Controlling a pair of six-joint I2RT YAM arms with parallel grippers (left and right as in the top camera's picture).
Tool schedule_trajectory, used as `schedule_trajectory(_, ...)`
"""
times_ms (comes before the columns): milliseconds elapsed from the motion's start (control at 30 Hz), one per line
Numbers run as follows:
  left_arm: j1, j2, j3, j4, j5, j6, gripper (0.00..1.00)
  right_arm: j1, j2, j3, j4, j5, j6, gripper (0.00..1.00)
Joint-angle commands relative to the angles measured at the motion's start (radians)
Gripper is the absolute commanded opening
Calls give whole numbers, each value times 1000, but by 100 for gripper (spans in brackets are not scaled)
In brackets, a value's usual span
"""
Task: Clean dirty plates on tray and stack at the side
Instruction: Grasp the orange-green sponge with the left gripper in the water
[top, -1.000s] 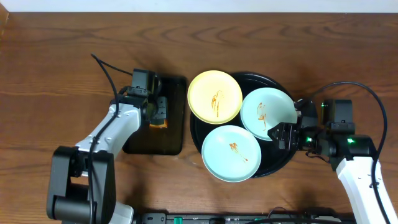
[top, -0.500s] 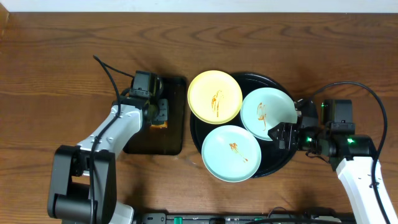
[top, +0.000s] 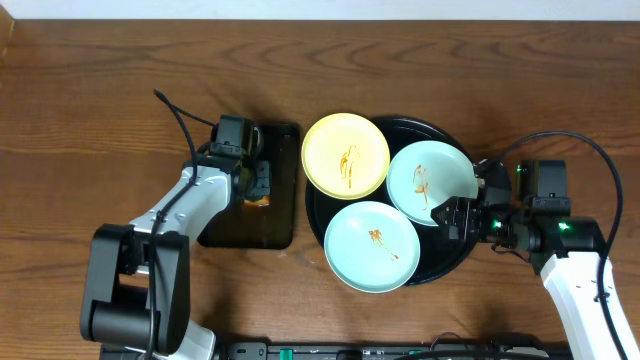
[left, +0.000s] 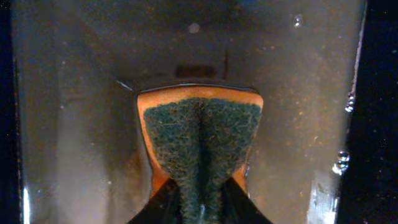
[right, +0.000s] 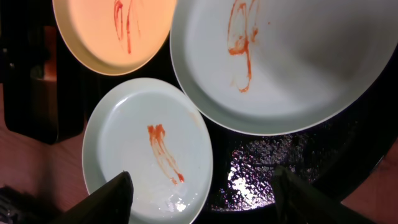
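A pale yellow plate and two mint-blue plates, each with an orange-brown smear, lie on the round black tray. They also show in the right wrist view: yellow, upper blue, lower blue. My right gripper is open over the tray's right side, above the upper blue plate's edge. My left gripper is shut on an orange sponge with a green scouring face over the rectangular tray.
A small rectangular black tray lies left of the round tray; its wet floor fills the left wrist view. Brown wooden table all around. A black cable loops above the left arm.
The left arm has sunk slightly towards the rectangular tray with the sponge. The right arm and the plates have not moved.
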Motion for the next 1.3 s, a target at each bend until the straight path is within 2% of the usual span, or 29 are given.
schedule_trajectory(0, -2, 34, -28, -3, 1, -2, 10, 8, 5, 13, -2, 1, 12, 69)
schedule_trajectory(233, -2, 11, 2, -35, 4, -2, 8, 8, 5, 13, -6, 1, 12, 69)
schedule_trajectory(600, -2, -216, 50, -99, 31, -1, 7, 8, 5, 13, -8, 2, 12, 70)
schedule_trajectory(1133, -2, 23, -4, -97, 32, -2, 7, 8, 6, 13, -39, 1, 11, 71)
schedule_trajectory(1267, -2, 18, 2, -102, 38, -1, 7, 8, 11, 13, -56, 2, 11, 71)
